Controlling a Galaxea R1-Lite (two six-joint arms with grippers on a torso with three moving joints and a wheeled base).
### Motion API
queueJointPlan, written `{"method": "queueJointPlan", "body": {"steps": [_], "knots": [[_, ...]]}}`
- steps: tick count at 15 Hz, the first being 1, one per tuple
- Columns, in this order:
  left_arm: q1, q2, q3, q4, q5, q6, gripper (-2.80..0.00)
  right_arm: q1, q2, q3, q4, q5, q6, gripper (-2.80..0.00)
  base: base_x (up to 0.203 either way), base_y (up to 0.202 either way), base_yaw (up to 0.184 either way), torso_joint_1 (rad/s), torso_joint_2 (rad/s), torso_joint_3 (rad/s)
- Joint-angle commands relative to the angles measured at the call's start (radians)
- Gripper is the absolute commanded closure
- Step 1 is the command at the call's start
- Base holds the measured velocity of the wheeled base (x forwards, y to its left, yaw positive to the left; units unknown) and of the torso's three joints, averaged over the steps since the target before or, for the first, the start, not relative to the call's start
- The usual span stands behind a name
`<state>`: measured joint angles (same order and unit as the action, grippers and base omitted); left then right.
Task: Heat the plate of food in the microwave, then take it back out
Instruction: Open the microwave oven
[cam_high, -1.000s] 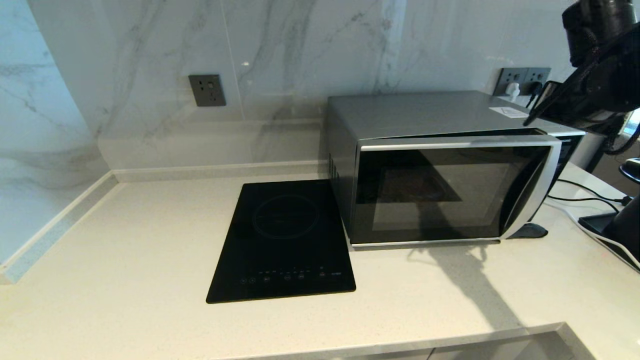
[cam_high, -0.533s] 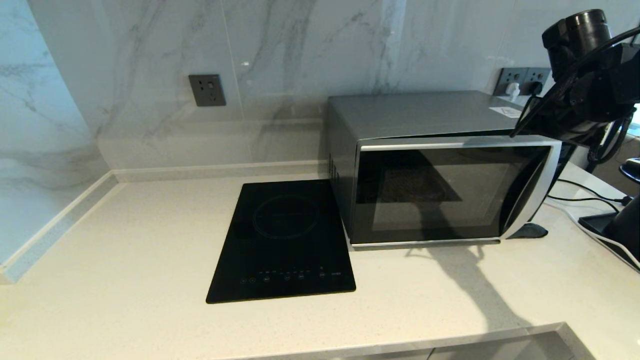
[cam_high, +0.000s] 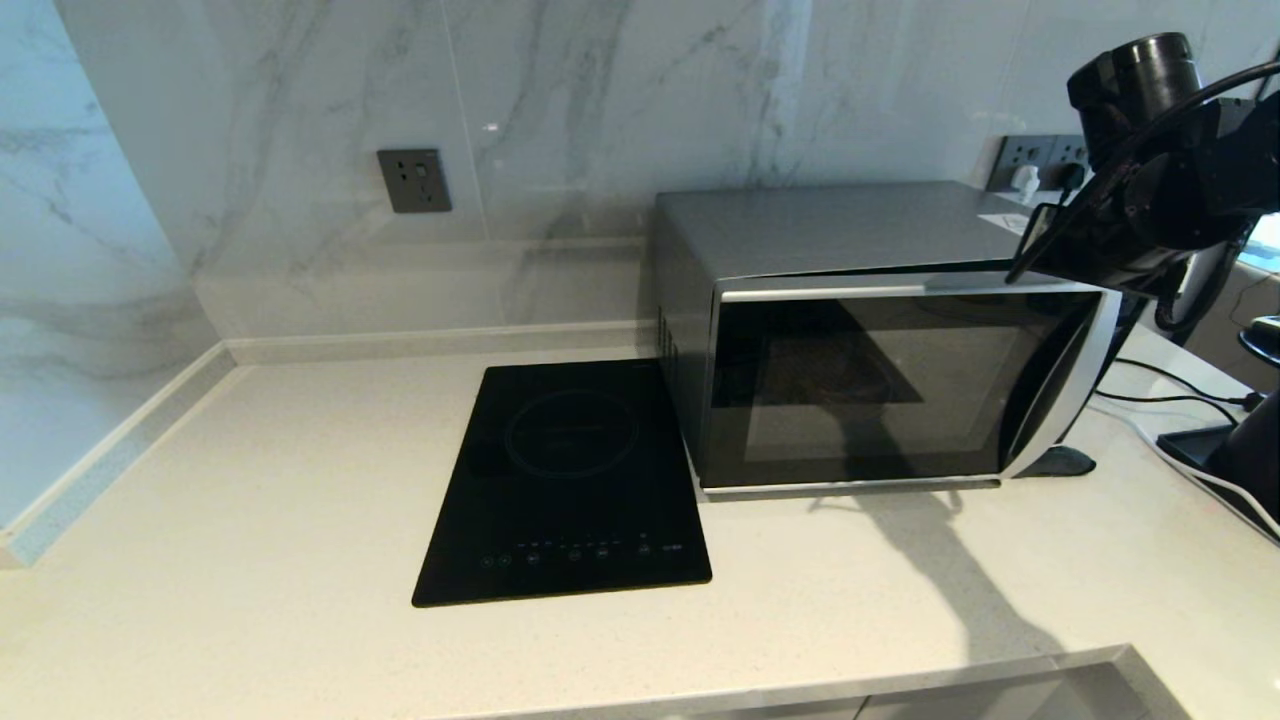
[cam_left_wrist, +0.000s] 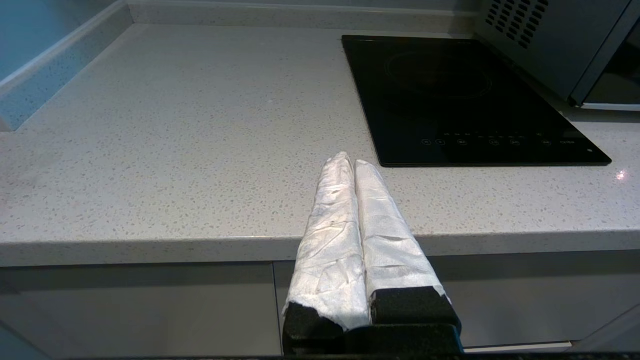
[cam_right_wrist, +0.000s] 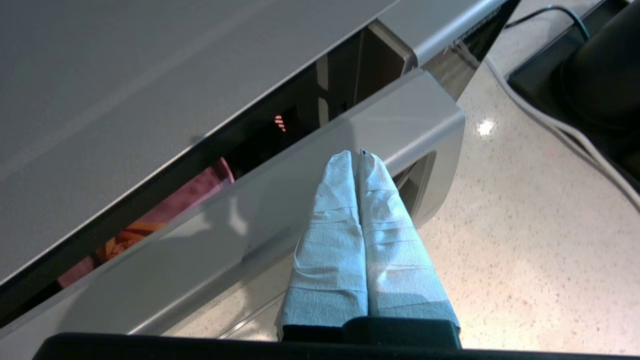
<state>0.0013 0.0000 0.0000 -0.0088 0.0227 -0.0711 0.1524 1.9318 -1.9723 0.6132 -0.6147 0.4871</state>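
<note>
The silver-grey microwave (cam_high: 850, 225) stands at the back right of the counter, its dark glass door (cam_high: 880, 390) ajar by a narrow gap along the top. In the right wrist view, the plate of food (cam_right_wrist: 200, 190) shows through that gap as a strip of purple rim with orange pieces. My right gripper (cam_right_wrist: 356, 154) is shut and empty, its wrapped fingertips over the door's top edge (cam_right_wrist: 280, 200) near the handle end. The right arm (cam_high: 1150, 210) hangs above the microwave's right corner. My left gripper (cam_left_wrist: 350, 160) is shut and empty, parked in front of the counter's front edge.
A flat black induction cooktop (cam_high: 570, 480) lies left of the microwave. Cables (cam_high: 1170, 385) and a dark object (cam_high: 1240, 450) sit on the counter to its right. Wall sockets (cam_high: 414, 180) are set in the marble backsplash. The counter (cam_high: 250, 500) stretches away to the left.
My right arm has moved left and down towards the door's top right corner. The door stays ajar and the left arm has not moved.
</note>
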Motion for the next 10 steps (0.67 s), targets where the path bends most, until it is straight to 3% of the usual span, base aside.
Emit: {"method": "queueJointPlan", "body": {"steps": [1,5,10], "knots": [[0.000,0.002,0.000,0.000,0.000,-0.001,0.00,-0.013,0.008,-0.002,-0.033,-0.001,-0.019,0.00,0.000,0.000,0.000,0.000,0.00,0.000],[0.000,0.002,0.000,0.000,0.000,-0.001,0.00,-0.045,0.018,0.000,-0.148,-0.001,-0.121,0.00,0.000,0.000,0.000,0.000,0.00,0.000],[0.000,0.002,0.000,0.000,0.000,-0.001,0.00,-0.065,0.028,0.006,-0.148,0.042,-0.126,0.00,0.000,0.000,0.000,0.000,0.00,0.000]]}}
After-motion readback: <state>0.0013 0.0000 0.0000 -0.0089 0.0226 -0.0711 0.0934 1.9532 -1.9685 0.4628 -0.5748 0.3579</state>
